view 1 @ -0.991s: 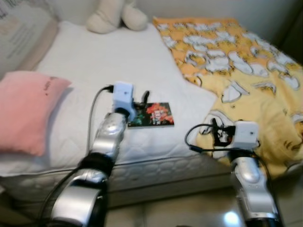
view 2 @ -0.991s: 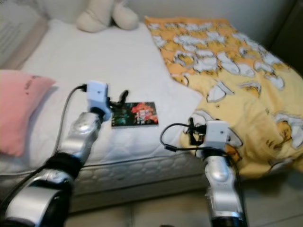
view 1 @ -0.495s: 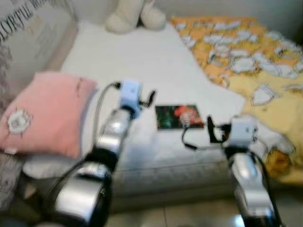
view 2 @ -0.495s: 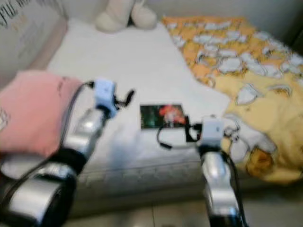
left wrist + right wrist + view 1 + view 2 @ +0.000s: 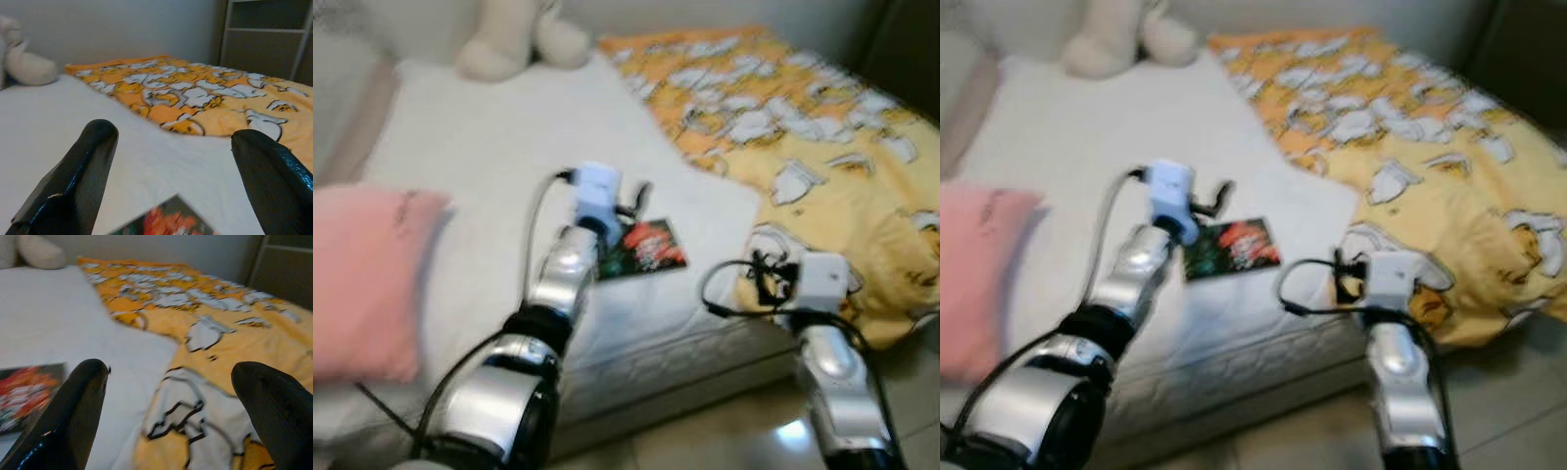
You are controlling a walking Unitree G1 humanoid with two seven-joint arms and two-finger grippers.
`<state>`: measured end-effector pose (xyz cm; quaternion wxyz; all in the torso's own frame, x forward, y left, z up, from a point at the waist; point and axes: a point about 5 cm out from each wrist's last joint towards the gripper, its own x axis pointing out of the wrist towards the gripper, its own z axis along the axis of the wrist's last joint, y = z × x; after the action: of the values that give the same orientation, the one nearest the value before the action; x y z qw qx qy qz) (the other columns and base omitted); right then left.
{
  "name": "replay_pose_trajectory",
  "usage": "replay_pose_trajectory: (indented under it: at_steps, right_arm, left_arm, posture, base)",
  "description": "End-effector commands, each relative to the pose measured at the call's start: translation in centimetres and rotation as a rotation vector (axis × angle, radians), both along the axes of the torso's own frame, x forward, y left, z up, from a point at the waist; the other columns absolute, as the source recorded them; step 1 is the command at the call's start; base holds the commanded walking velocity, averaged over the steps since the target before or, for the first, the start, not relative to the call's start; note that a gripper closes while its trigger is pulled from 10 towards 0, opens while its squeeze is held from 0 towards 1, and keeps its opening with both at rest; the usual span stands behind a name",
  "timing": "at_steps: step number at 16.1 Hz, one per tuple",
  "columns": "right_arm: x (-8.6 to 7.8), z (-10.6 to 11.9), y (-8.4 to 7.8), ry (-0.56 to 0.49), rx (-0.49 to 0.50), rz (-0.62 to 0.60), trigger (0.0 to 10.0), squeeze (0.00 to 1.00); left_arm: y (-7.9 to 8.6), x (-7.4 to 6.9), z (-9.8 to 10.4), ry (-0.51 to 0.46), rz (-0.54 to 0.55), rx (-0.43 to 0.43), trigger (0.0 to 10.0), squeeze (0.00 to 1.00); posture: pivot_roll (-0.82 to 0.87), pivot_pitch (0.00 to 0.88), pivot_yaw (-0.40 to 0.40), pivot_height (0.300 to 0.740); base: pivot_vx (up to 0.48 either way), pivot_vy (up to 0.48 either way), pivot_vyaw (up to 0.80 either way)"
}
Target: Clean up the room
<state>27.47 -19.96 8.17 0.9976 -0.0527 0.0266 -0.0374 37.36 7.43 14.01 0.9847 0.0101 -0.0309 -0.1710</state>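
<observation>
White bedding covers the bed point(image 5: 489, 157), where a dark book point(image 5: 641, 247) with a red cover is seen near the front edge. The left hand point(image 5: 171, 161) is held spread open just above it. The right hand point(image 5: 171, 406), fingers also apart, is held over the edge of the yellow blanket point(image 5: 822, 147).

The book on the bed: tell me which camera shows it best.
The right eye view: the book lies whole on the white mattress, beside the left gripper. In the left eye view the arm partly covers it. Both wrist views catch just a blurred corner.
</observation>
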Motion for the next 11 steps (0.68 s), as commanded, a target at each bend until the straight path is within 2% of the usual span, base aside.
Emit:
replay_pose_trajectory:
  at_steps: [1, 4, 6, 9, 11]
  right_arm:
    - [0.3, 0.5, 1.0, -0.024, 0.002, 0.03, 10.0, 0.0]
    - [0.2, 0.4, 1.1, -0.022, 0.006, 0.029, 10.0, 0.0]
    - [0.1, 0.4, 1.1, -0.023, 0.005, 0.031, 10.0, 0.0]
    - [-0.5, 0.6, 0.5, -0.021, 0.015, 0.038, 10.0, 0.0]
    - [-0.7, 1.5, 1.1, -0.045, 0.131, 0.161, 10.0, 0.0]
  left_arm:
    - [1.4, 0.5, 0.6, -0.018, 0.038, 0.015, 10.0, 0.0]
    - [1.5, 0.9, 0.9, -0.003, 0.059, -0.001, 10.0, 0.0]
    - [2.3, 1.3, 0.4, 0.077, 0.096, -0.019, 10.0, 0.0]
    - [4.9, 1.2, -1.9, 0.261, 0.193, -0.079, 10.0, 0.0]
    - [5.9, 0.9, -3.1, 0.325, 0.235, -0.06, 10.0, 0.0]
  posture:
    - [-0.13, 0.0, -0.004, 0.74]
    - [-0.13, 0.0, -0.007, 0.74]
    - [-0.13, 0.0, -0.008, 0.74]
    - [-0.16, 0.0, -0.022, 0.74]
    - [-0.18, 0.0, -0.018, 0.74]
  base:
    - [0.48, 0.0, 0.0]
    - [0.442, 0.0, 0.0]
    - [0.0, 0.0, 0.0]
    - [0.0, 0.0, 0.0]
    - [0.0, 0.0, 0.0]
